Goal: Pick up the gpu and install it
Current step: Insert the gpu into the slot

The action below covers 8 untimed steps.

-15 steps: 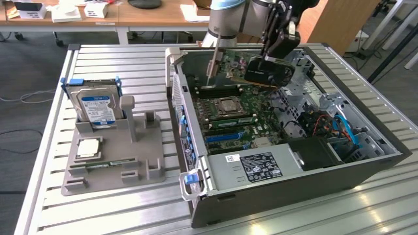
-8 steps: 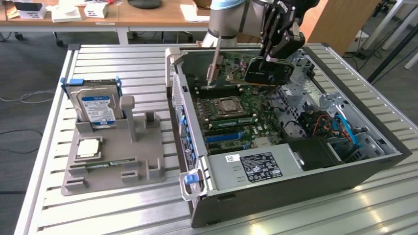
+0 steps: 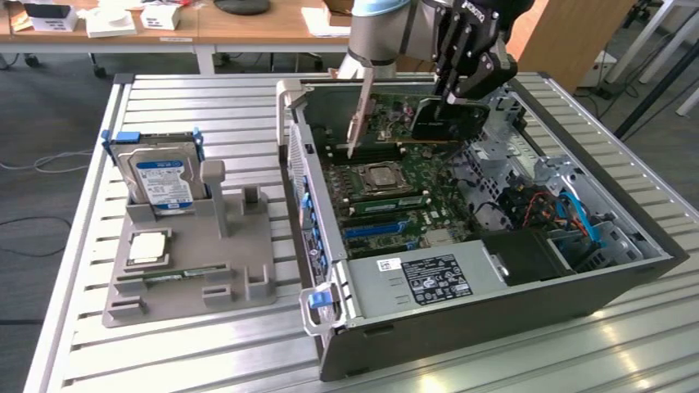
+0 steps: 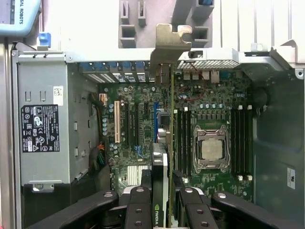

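The gpu point(image 3: 448, 121) in the gripper point(image 3: 464, 97), above the open computer case point(image 3: 492, 327).

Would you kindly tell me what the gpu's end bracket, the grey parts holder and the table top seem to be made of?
On the gpu, the end bracket looks like bare sheet metal, probably steel: silvery, with bent tabs. The grey parts holder: matte, uniformly grey, likely plastic. The table top: ribbed slats with a brushed sheen, probably aluminium.

One computer case point(image 3: 480, 336), one gpu point(image 3: 443, 123) — one gripper point(image 3: 467, 92). The grey stand point(image 3: 235, 246) bears one hard drive point(image 3: 162, 176), one processor point(image 3: 147, 246), one memory stick point(image 3: 175, 277).
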{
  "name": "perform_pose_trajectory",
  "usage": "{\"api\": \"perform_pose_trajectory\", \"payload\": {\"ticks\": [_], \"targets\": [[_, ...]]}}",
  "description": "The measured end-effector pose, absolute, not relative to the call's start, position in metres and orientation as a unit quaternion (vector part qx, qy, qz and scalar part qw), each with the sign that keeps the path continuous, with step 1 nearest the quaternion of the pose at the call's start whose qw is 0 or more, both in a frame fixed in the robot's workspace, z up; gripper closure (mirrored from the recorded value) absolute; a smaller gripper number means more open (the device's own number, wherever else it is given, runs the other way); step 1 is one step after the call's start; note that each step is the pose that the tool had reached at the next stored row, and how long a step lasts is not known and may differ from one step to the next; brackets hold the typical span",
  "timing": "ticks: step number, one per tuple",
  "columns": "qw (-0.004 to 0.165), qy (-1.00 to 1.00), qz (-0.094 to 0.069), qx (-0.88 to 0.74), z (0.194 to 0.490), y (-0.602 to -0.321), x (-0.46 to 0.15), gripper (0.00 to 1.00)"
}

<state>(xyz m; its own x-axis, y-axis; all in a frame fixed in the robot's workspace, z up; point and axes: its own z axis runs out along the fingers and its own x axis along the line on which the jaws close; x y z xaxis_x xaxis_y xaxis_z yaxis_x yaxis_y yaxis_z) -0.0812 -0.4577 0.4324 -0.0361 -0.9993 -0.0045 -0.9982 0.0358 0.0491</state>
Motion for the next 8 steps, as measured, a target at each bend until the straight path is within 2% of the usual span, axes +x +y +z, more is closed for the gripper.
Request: {"api": "perform_pose_trajectory", "payload": {"ticks": [8], "targets": [[0.006,-0.719,-0.023,0.695,0.4322,-0.4577,-0.0812,0.73]]}}
